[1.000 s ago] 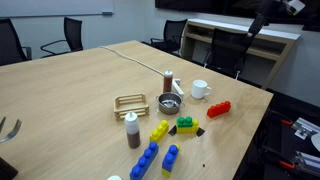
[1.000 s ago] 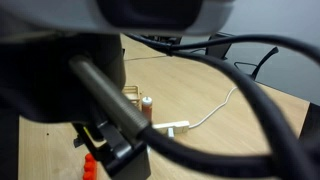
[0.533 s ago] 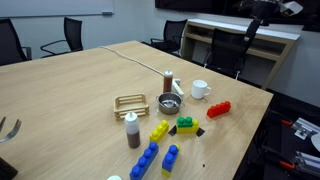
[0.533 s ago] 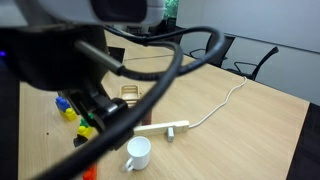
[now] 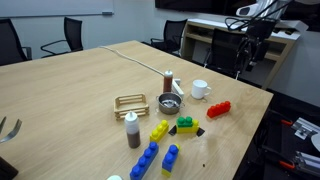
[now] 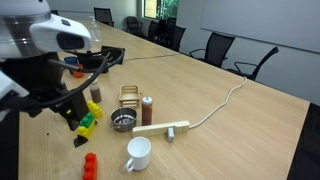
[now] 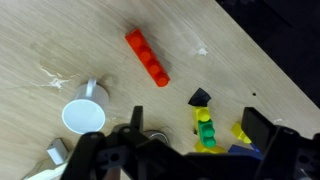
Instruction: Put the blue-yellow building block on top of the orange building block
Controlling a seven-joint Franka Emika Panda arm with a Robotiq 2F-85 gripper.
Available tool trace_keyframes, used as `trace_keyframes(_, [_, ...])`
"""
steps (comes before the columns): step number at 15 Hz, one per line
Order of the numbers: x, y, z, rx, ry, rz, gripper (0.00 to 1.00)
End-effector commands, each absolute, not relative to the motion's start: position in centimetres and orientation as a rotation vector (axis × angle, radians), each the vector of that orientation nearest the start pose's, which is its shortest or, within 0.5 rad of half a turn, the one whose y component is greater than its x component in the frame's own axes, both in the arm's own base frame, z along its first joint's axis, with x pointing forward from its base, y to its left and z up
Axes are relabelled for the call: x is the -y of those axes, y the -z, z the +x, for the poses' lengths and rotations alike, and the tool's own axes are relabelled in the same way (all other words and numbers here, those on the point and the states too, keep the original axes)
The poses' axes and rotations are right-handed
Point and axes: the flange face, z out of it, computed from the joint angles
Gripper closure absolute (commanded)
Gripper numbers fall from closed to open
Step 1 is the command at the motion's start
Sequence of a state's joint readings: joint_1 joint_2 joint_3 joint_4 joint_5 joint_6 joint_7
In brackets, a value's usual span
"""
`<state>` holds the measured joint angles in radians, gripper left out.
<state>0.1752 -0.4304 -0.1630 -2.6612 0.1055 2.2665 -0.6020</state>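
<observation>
The orange building block (image 5: 219,109) lies near the table's right edge; it also shows in an exterior view (image 6: 90,165) and in the wrist view (image 7: 147,56). The blue-yellow building block (image 5: 170,158) lies near the front edge, next to a longer blue brick (image 5: 145,160). My gripper (image 7: 197,125) is open and empty, high above the table. In the wrist view a green brick on yellow (image 7: 205,130) lies below it. The gripper also shows in both exterior views (image 5: 245,58) (image 6: 72,118).
A white mug (image 5: 199,89), a metal bowl (image 5: 170,103), a brown bottle (image 5: 132,130), a wooden rack (image 5: 130,102), a yellow brick (image 5: 159,131) and a green-yellow brick (image 5: 186,124) stand round the blocks. A white power strip (image 6: 163,128) with cable lies behind.
The arm has swung further into view in one exterior view and moved away from the other camera, which it blocked before. The blocks have not moved.
</observation>
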Motion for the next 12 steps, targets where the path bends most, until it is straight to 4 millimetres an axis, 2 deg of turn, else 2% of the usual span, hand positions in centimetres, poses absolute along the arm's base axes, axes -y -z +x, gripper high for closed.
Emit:
trace_keyframes(1, [-1.0, -38.0, 38.9, 0.829, 0.105, -2.888, 0.00])
trace_keyframes(6, [-0.8, -38.0, 39.0, 0.824, 0.106, -2.890, 0.00])
trace_keyframes(8, [-1.6, -37.9, 39.5, 0.877, 0.092, -2.884, 0.00])
trace_keyframes(10, [-4.4, -37.2, 39.7, 0.995, 0.038, -2.853, 0.00])
trace_keyframes(12, [-8.6, -35.8, 39.5, 1.186, -0.021, -2.810, 0.00])
